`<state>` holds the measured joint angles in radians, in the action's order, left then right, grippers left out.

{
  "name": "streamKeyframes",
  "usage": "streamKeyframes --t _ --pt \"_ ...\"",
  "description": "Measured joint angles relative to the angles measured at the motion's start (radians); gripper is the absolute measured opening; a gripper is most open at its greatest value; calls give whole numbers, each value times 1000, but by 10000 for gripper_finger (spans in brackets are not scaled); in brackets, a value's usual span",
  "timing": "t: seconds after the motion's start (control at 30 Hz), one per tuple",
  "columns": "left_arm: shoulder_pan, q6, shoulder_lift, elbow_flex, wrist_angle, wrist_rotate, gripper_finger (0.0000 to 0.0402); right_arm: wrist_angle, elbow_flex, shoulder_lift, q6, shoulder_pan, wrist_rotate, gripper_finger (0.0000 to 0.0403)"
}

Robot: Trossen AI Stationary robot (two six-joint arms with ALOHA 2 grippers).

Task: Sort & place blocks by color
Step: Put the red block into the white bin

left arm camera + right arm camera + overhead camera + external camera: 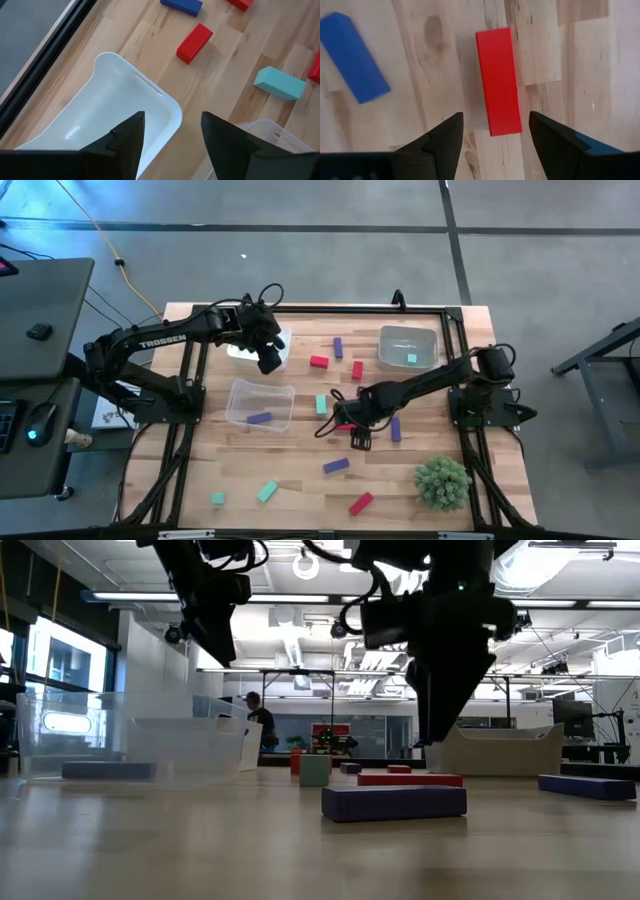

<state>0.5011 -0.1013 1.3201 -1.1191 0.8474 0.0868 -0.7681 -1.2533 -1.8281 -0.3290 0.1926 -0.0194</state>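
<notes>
Right pincer (492, 132) spread wide over red block (499, 80); left pincer (170, 135) wide above white bin (107, 107), arm lettered TROSSEN

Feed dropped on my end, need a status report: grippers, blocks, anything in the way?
Right gripper open, poised over red block mid-table. Left gripper open, empty, above white bin. Purple block nearby, clear of the fingers.

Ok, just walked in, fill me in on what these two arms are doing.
They are sorting coloured blocks into bins. The right gripper hangs open over a red block lying on the table, not yet holding it; a purple block lies beside it. The left gripper is open and empty above the white bin. One clear bin holds a purple block, another a teal one. Most blocks are still loose on the table.
</notes>
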Motion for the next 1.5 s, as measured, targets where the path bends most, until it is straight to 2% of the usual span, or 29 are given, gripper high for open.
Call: streamKeyframes --t 0.13,0.67,0.77,0.97,1.1,1.33,1.5 --pt "0 0 0 0 0 0 184 6 0 -27 -2 -2 -32 216" --pt "0 0 0 0 0 3 184 21 0 -122 20 -5 -20 212" --pt "0 0 0 0 0 3 184 23 0 -123 17 -6 -4 190" --pt "0 0 0 0 0 3 184 21 -3 -121 -9 -16 21 97" --pt "0 -4 0 0 0 -2 184 12 -14 -123 -30 -24 38 95" --pt "1 -82 0 0 -1 -148 184 -61 -105 -127 -10 -35 13 95" --pt "1 -159 0 0 -20 -203 184 -145 -214 -127 37 -49 -65 95"
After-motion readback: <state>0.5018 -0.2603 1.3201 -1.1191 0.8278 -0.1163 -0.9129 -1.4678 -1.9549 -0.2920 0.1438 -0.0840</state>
